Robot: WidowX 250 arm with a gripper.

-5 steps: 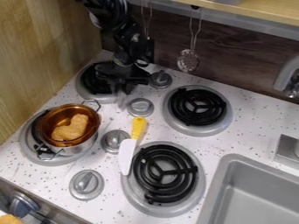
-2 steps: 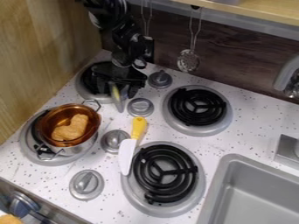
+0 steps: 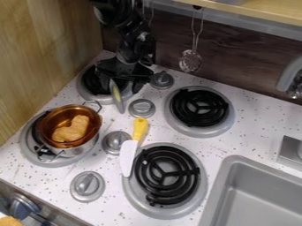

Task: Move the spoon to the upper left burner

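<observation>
Lying at the near right edge of the upper left burner (image 3: 88, 94), the spoon (image 3: 117, 98) is showing a grey, shiny length with a yellowish streak, its lower end pointing down toward the knob (image 3: 141, 108) just beside it and its upper part disappearing behind the gripper (image 3: 121, 89). The gripper is hanging over that burner with its fingers spread apart, the spoon showing in the gap and seemingly not being squeezed. Judging by the shine, the spoon is probably going to be behaving as a light, stiff, smooth piece, unlikely to be bending or breaking but quite ready to be slipping or twisting between hard fingers. Its narrow shape is offering little to be pinching, so any further hold should be closing across its width, near the middle, where the weight is likely to be balancing; gripping at an end would be inviting it to be swinging. Because the lower end is apparently reaching past the burner's rim, a careless brush could be tipping or sliding it off toward the knob.
</observation>
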